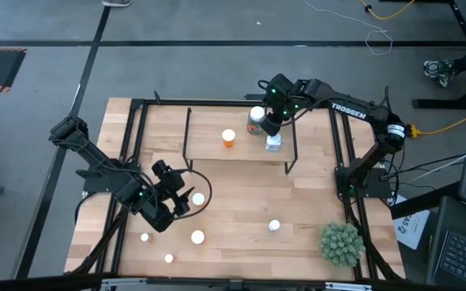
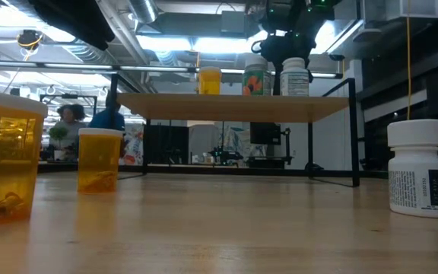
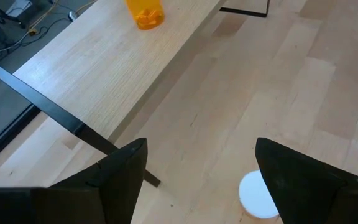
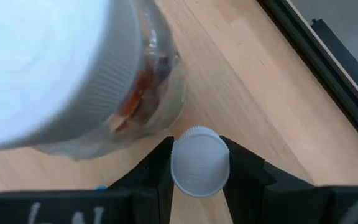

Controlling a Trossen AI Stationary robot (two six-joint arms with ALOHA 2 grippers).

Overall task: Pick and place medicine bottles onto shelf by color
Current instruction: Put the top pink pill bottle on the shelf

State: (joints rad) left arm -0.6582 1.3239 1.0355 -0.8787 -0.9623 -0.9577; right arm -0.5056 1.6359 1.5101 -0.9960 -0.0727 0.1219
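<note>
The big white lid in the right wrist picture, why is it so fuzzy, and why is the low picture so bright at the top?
Right wrist view: the jar's lid sits very close to the camera, out of focus. Low view: ceiling lights glare behind the shelf.

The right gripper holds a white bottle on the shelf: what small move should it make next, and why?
Probably open the fingers and let go. The right gripper is shut on the white bottle, which appears to stand upright on the shelf beside the larger jar.
</note>
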